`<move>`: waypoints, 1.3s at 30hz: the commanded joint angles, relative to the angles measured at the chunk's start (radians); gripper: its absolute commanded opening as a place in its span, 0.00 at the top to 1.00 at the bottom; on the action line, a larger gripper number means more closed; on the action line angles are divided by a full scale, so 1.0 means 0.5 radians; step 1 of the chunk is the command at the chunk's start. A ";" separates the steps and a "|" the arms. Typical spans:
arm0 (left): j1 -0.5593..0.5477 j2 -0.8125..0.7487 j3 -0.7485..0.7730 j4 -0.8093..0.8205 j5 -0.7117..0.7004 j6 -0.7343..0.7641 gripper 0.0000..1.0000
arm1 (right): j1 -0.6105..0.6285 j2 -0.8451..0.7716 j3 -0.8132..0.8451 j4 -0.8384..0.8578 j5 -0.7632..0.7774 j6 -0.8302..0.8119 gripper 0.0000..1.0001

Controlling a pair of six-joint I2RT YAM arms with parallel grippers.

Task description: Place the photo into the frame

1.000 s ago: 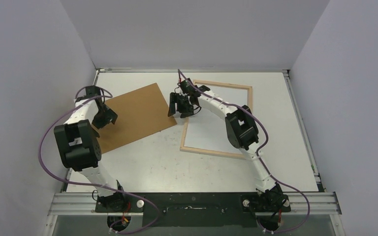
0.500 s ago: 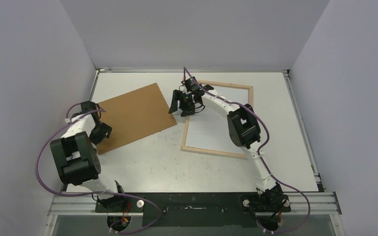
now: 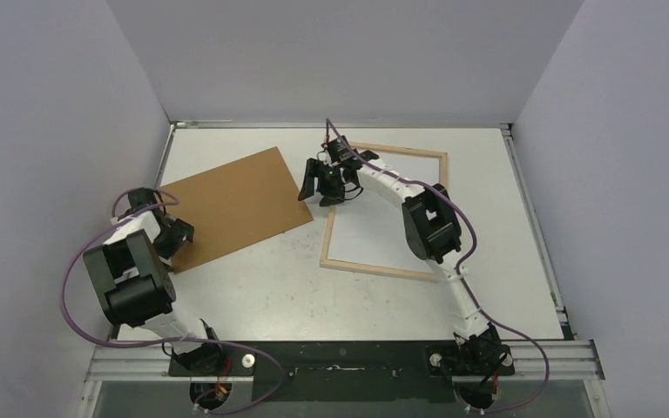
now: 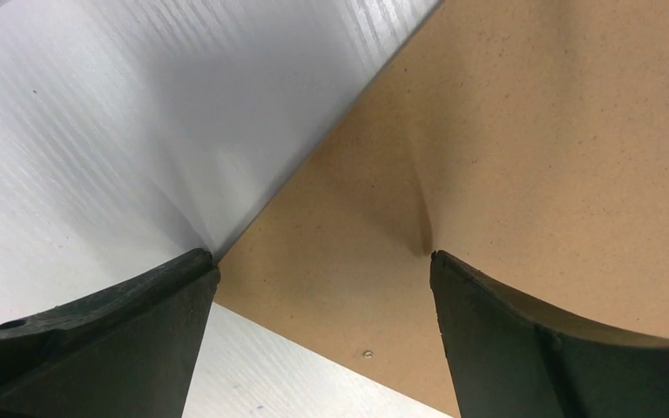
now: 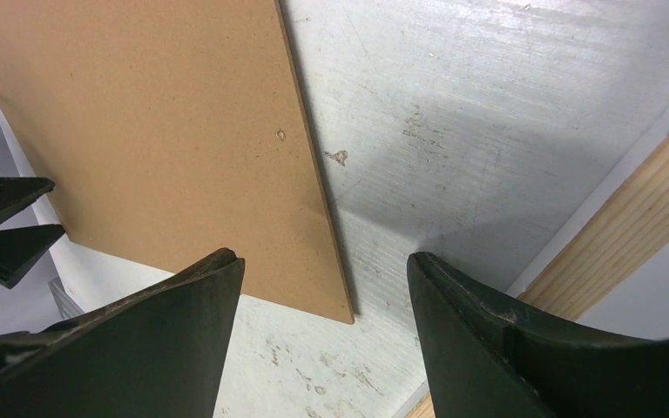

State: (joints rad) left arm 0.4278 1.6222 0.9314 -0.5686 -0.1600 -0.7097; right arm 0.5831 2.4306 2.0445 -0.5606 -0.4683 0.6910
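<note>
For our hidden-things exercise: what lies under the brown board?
The brown board rests on the white table; only table shows beside its edges. Anything beneath it is covered.

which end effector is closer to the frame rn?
Right. The right end effector hovers just off the frame's left rim, between it and the board. The left end effector is over the board's near-left corner, well away.

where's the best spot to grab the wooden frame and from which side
Probably the rail of the frame that faces the brown board, taken from above by the right end effector, one finger outside the rail and one inside. The frame lies flat on the table, so its narrow wooden rim is all that open fingers could straddle, and that rail is nearest.
</note>
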 commanded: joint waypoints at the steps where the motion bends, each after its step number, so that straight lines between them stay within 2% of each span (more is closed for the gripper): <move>1: 0.031 -0.013 -0.075 0.253 0.066 0.066 0.08 | 0.003 0.007 -0.055 -0.031 0.040 0.027 0.29; 9: 0.040 0.058 -0.055 0.145 -0.048 0.054 0.08 | 0.015 0.018 -0.061 -0.053 0.047 0.041 0.29; 17: 0.039 -0.118 -0.032 0.066 -0.121 0.077 0.07 | 0.012 0.017 -0.066 -0.088 0.084 0.031 0.28; 26: 0.039 -0.181 -0.044 0.053 -0.113 0.118 0.07 | 0.015 0.017 -0.112 -0.072 0.081 0.045 0.28; 39: 0.037 0.032 -0.056 0.106 0.056 0.082 0.08 | 0.018 0.026 -0.141 -0.077 0.041 0.039 0.28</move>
State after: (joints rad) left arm 0.4404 1.6115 0.9024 -0.5442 -0.1818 -0.6678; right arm 0.5838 2.4271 2.0193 -0.5259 -0.4862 0.7269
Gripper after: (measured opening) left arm 0.927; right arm 0.715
